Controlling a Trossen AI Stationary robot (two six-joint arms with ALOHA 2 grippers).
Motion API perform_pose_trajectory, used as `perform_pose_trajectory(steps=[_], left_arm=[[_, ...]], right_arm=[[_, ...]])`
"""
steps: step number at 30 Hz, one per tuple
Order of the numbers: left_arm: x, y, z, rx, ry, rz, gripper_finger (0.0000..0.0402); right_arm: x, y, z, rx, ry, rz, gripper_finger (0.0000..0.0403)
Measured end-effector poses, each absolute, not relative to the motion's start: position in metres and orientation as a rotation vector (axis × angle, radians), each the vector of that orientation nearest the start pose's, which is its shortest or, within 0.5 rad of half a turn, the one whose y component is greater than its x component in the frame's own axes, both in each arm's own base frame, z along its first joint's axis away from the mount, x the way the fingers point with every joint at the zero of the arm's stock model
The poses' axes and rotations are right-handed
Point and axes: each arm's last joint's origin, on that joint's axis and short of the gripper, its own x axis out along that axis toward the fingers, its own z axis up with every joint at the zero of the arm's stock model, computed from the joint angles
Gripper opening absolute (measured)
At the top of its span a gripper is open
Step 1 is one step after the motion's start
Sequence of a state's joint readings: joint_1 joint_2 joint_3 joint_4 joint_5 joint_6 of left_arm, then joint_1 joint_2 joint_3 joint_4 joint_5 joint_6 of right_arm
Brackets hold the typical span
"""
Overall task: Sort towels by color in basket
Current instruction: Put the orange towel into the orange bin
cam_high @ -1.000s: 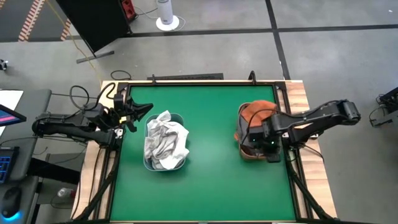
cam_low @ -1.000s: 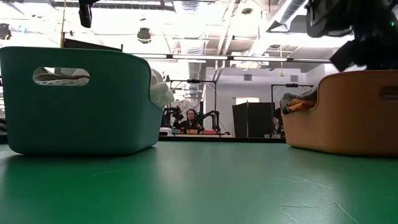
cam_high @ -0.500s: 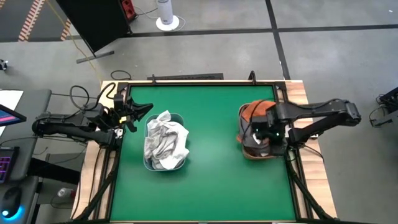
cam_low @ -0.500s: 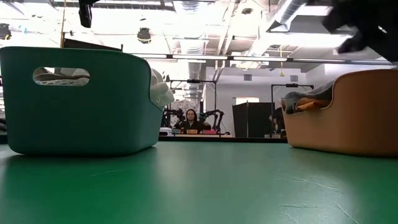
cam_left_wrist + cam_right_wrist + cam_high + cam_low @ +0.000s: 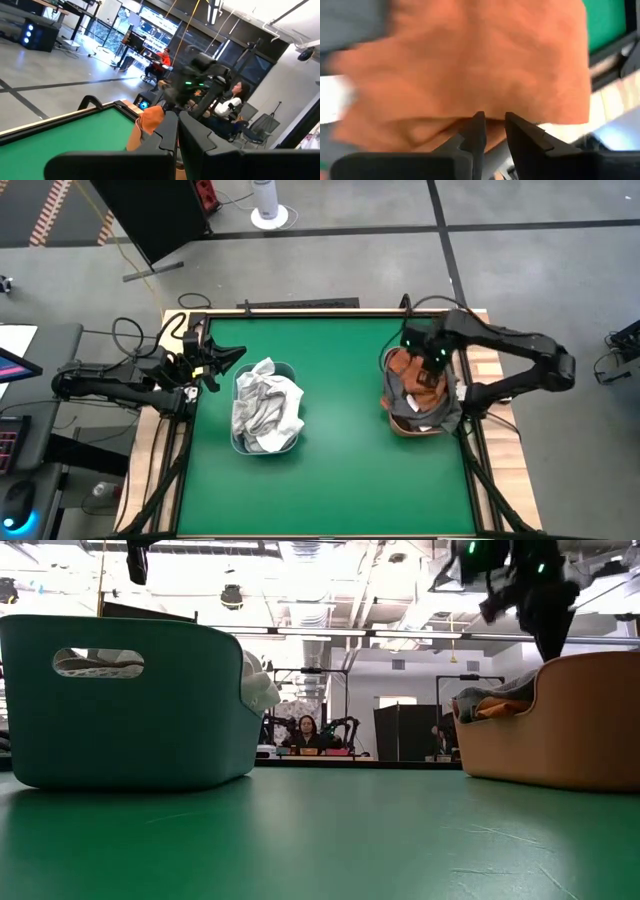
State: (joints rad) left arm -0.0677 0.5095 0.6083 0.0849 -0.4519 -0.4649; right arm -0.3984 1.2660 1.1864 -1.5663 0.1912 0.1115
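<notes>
Hovering over the orange basket [image 5: 398, 426], our right gripper [image 5: 492, 122] has fingers nearly closed, empty; rust-orange towel [image 5: 470, 60] looks light, limp — we'd pinch a raised fold

You have white towels [image 5: 266, 414] crumpled in a heap, filling the teal basket [image 5: 238, 442] left of centre in the high view. At right, the orange basket [image 5: 410, 428] holds a rust-orange towel [image 5: 410, 367] at its upper end and a dark grey towel [image 5: 420, 410] draped over the lower end.
</notes>
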Motion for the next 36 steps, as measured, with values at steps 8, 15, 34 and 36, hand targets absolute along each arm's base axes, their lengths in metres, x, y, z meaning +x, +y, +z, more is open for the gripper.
perform_pose_trajectory(steps=[8,15,34,36], left_arm=[[0.121,0.004,0.333,-0.506,-0.258,0.3,0.0008],[0.121,0.003,0.333,-0.506,-0.255,0.285,0.0008],[0.12,0.003,0.334,-0.506,-0.256,0.285,0.0008],[0.12,0.003,0.334,-0.506,-0.257,0.285,0.0008]], right_arm=[[0.175,-0.102,0.231,0.312,1.842,-0.489,0.0091],[0.201,-0.094,0.189,0.272,1.873,-0.389,0.0077],[0.205,-0.114,0.237,0.411,1.643,-0.492,0.0077],[0.2,-0.114,0.252,0.4,1.622,-0.491,0.0077]])
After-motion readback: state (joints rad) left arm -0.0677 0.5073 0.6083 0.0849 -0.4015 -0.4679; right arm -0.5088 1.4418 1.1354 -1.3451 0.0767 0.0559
